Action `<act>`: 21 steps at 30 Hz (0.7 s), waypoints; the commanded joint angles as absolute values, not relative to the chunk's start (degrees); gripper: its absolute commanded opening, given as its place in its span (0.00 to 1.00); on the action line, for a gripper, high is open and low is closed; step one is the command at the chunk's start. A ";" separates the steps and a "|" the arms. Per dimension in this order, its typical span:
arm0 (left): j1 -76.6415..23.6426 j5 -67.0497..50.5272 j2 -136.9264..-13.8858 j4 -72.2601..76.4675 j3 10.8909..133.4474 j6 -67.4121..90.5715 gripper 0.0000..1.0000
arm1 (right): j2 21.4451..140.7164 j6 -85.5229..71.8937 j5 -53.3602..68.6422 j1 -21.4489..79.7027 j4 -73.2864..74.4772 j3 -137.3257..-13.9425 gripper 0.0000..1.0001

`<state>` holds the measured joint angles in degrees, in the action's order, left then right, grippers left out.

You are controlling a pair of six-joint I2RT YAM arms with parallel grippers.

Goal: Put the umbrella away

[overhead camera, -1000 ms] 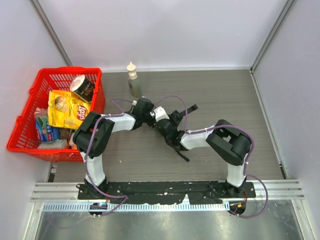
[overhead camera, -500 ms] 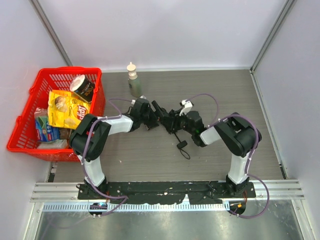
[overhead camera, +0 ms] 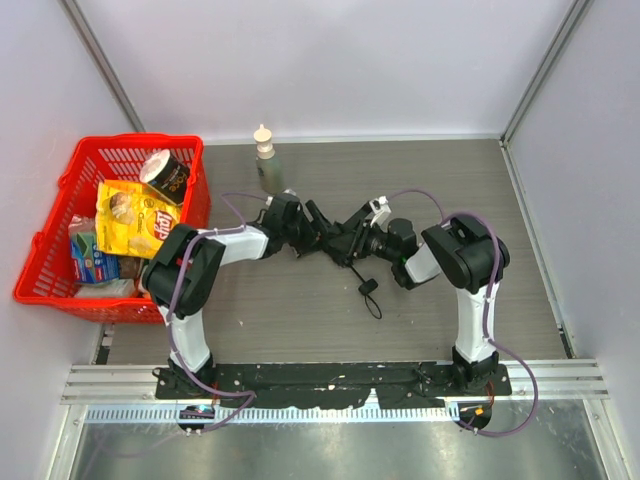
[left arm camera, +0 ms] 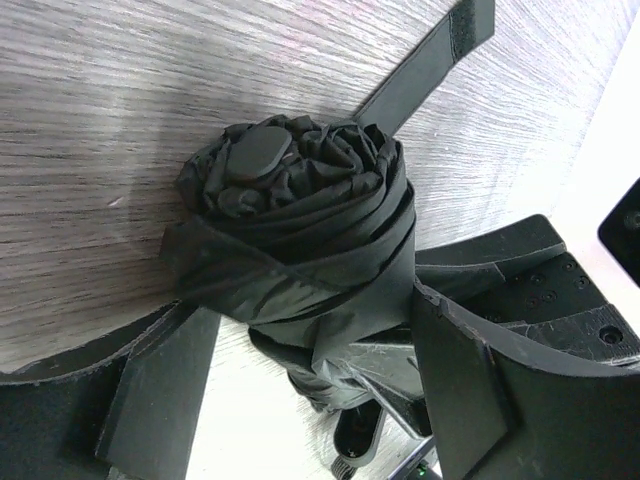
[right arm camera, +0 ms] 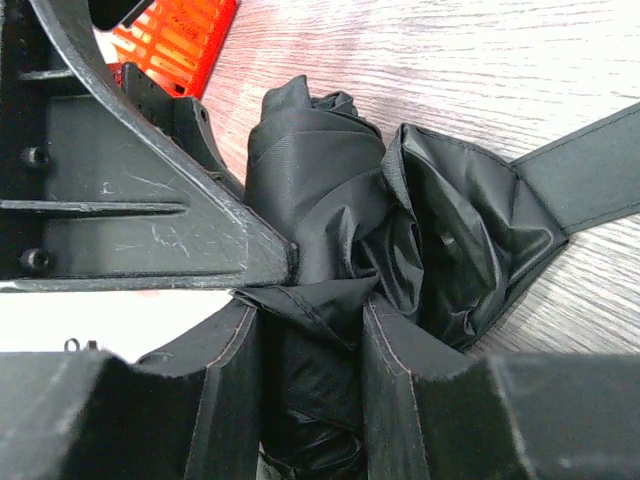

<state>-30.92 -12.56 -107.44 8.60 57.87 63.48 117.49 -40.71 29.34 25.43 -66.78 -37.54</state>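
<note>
I pinch the umbrella (right arm camera: 335, 190) with my right gripper (right arm camera: 310, 335).
My left gripper (left arm camera: 320, 345) is spread wide around its tip; red basket (overhead camera: 130, 141) at left.

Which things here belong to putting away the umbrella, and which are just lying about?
Belong to the job:
umbrella, folded
right gripper, shut on its fabric
left gripper, open around its capped end

Just lying about:
red basket holding a yellow snack bag, a dark tub and a blue packet
a bottle standing outside it
</note>
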 commanded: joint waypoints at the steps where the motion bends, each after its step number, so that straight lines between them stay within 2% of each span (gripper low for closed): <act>1: -31.29 -10.81 -113.38 1.85 57.22 60.56 0.76 | 122.43 -42.01 35.41 26.81 -52.74 -36.47 0.01; 5: -31.38 -9.67 -114.26 1.76 57.22 59.24 0.56 | 123.13 -41.92 37.44 26.54 -51.50 -37.97 0.01; 7: -31.29 -10.02 -115.05 0.80 57.74 58.45 0.37 | 122.61 -40.61 37.18 26.63 -48.44 -38.76 0.01; 8: -31.29 -10.28 -115.14 0.70 57.83 58.10 0.21 | 122.26 -39.04 36.31 26.54 -46.08 -39.19 0.01; 9: -31.29 -9.94 -115.05 0.44 57.48 58.27 0.12 | 121.04 -38.24 35.95 26.54 -44.58 -39.46 0.01; 10: -31.20 -10.02 -114.79 0.61 57.05 58.36 0.08 | 119.37 -36.14 34.56 26.54 -41.17 -39.81 0.01; 12: -31.29 -10.02 -114.61 0.44 56.52 58.36 0.02 | 116.21 -32.28 31.05 26.54 -34.15 -40.86 0.05; 14: -31.29 -10.63 -114.52 0.44 56.16 58.71 0.00 | 112.88 -28.33 27.18 26.98 -27.47 -42.09 0.13; 16: -31.29 -11.77 -114.61 0.79 55.99 59.41 0.00 | 109.36 -24.81 23.06 27.68 -21.22 -43.85 0.28; 17: -31.29 -12.39 -114.61 0.79 55.81 59.85 0.00 | 108.03 -23.92 21.64 28.64 -19.09 -44.64 0.32; 18: -31.20 -12.74 -114.52 0.88 55.72 60.29 0.00 | 105.67 -21.47 18.23 29.35 -15.50 -45.95 0.42; 21: -31.20 -13.01 -114.08 1.06 55.46 60.99 0.00 | 101.96 -16.45 11.01 33.99 -9.59 -48.77 0.50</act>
<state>-30.20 -14.90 -109.89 10.11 58.78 63.92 106.48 -28.05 23.03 28.32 -31.44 -46.13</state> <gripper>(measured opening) 0.390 0.470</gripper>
